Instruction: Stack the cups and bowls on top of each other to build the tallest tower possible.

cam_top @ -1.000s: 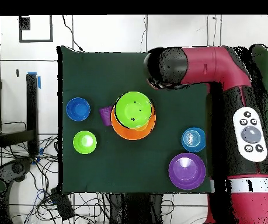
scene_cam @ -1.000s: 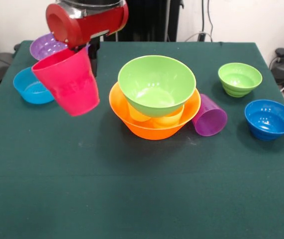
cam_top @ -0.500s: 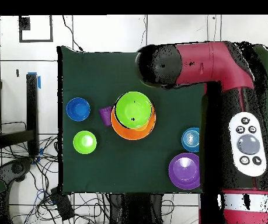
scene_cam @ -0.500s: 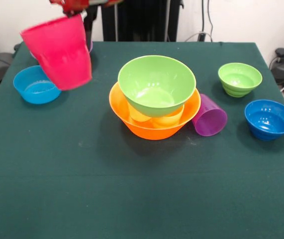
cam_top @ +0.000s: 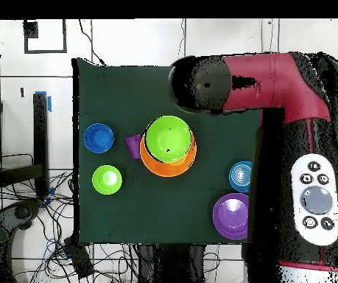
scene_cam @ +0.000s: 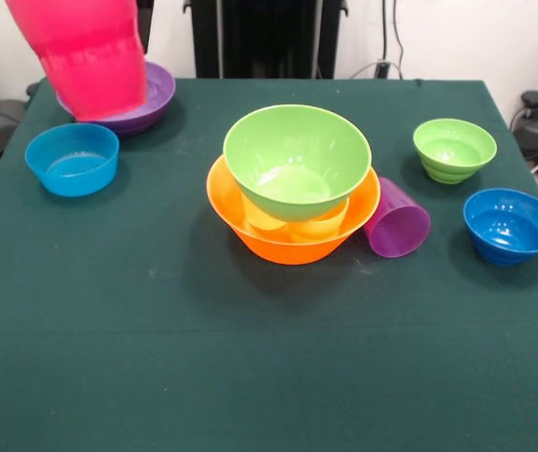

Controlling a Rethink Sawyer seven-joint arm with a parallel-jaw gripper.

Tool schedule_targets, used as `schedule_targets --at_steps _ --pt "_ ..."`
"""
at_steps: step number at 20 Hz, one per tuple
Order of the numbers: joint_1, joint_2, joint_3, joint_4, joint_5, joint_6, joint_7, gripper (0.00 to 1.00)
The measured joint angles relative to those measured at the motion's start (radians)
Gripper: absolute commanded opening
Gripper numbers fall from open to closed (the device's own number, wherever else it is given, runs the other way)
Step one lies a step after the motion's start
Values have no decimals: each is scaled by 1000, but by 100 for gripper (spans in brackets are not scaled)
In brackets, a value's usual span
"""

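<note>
Red-pink cup (scene_cam: 85, 52) aloft at top edge — over front left of table, fingers hidden, grip unclear

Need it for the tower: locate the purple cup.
In the front view the purple cup lies on its side, right of the large orange bowl, touching its rim, left of a small blue bowl.

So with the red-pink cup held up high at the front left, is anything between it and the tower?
Nothing visible blocks it. The red-pink cup hangs over the front left of the table; bare table lies between there and the tower, whose top lime green bowl is open.
</note>
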Motion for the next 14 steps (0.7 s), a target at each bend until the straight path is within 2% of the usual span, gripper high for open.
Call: schedule_targets --at_steps 4,9,14 --pt "39 -10 -33 8 10 0 61 0" --pt "101 -23 -71 21 31 0 190 0" --pt "138 -25 -90 22 34 0 261 0"
